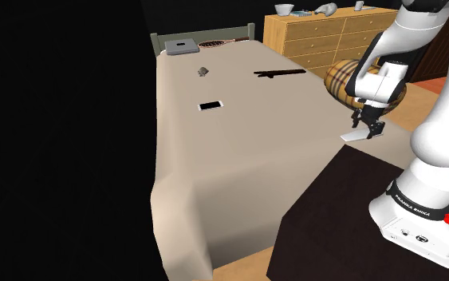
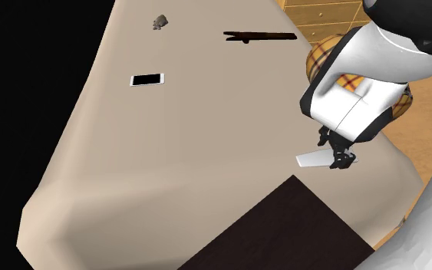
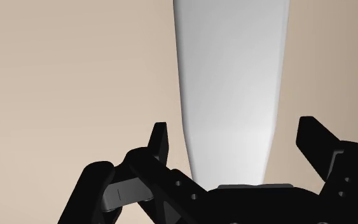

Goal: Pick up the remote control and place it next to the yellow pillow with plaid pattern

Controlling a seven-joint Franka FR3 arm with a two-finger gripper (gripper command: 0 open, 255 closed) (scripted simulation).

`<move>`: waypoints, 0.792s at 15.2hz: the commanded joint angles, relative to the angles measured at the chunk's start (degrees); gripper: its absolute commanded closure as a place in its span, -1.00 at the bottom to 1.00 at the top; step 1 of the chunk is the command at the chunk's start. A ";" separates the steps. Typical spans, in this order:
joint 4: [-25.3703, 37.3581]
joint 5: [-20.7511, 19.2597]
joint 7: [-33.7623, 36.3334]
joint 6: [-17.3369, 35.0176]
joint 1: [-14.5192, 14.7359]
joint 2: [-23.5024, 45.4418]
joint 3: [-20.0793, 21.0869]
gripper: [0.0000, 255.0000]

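Nearest the shoulder camera is the dark stand [image 1: 326, 223], beside the beige bed's [image 1: 238, 160] near corner at that view's lower right; at the far left a black area [image 1: 55, 144] runs along the bed's long edge; at the head end, against the headboard [image 1: 202, 36], lies a grey laptop [image 1: 180, 46]; just down the bed from it sits a small grey lump [image 1: 202, 71], and nearer the middle a phone [image 1: 210, 105], white-rimmed with a black face, lies flat, well apart from the rest; right of these a dark brown strip [image 1: 280, 73] lies on the cover toward the dresser-side edge; at that edge rests the pillow [image 1: 340, 80], yellow plaid, partly behind the arm [image 1: 390, 56]; the remote [image 1: 356, 137], drawn pale grey-white, is near the same edge, between pillow and stand, near the pillow but apart from it; the gripper [image 1: 368, 129] hangs over one end of it; in the wrist view the fingers [image 3: 160, 140] stand spread to either side of the remote with a sliver of cover showing on each side, so the hand is released and grasps nothing; whether the remote rests flat on the cover I cannot tell; at the far right, beyond the bed, stands a wooden dresser [image 1: 326, 36].
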 commanded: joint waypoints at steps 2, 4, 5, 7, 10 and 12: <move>-0.76 -2.40 1.83 -1.39 1.94 -2.15 -2.44 -1.00; -2.01 -7.79 5.83 -4.23 5.89 -6.51 -7.46 -1.00; -2.40 -10.18 7.57 -5.37 7.37 -8.28 -9.41 -1.00; -2.40 -10.26 7.63 -5.36 7.26 -8.30 -9.31 -1.00; -2.41 -10.27 7.63 -5.36 7.25 -8.31 -9.30 -1.00; -2.40 -10.27 7.63 -5.36 7.25 -8.31 -9.30 -1.00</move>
